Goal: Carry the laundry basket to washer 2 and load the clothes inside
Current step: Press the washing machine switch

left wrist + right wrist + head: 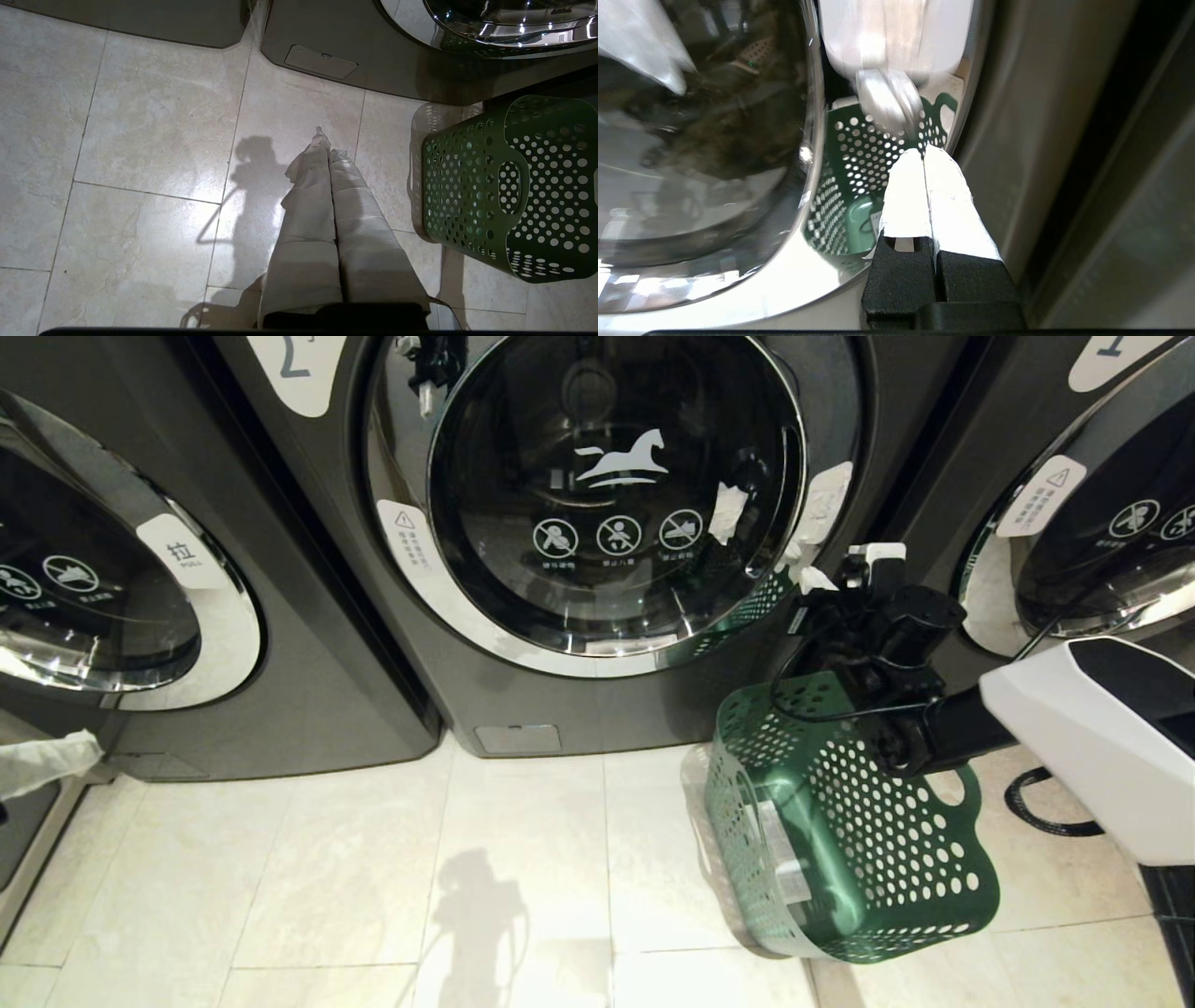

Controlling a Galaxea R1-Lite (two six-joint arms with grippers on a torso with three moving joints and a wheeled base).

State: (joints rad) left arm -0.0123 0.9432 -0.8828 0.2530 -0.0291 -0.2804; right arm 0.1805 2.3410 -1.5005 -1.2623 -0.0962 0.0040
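Head view: washer 2 (pixel 616 504), dark grey front-loader with a chrome-ringed round glass door, shut. White horse logo on the glass over three round prohibition icons; small print under them unreadable. White corner label at its top left shows part of a "2". Machine to the left (pixel 112 579) has a white tab reading "拉 PULL"; the one to the right (pixel 1092 523) has a warning-triangle sticker.
Laundry basket (pixel 840 831), green plastic with round holes and loop handles, standing upright on the pale tiled floor (pixel 327 877) just right of washer 2's door; white sticker visible inside. Clothes not visible.
Right pincer (pixel 924 154), white-taped fingers pressed together, empty, at the door's right chrome rim beside a white tab.
Left pincer (pixel 327 144), taped fingers closed, empty, over the floor left of the basket.
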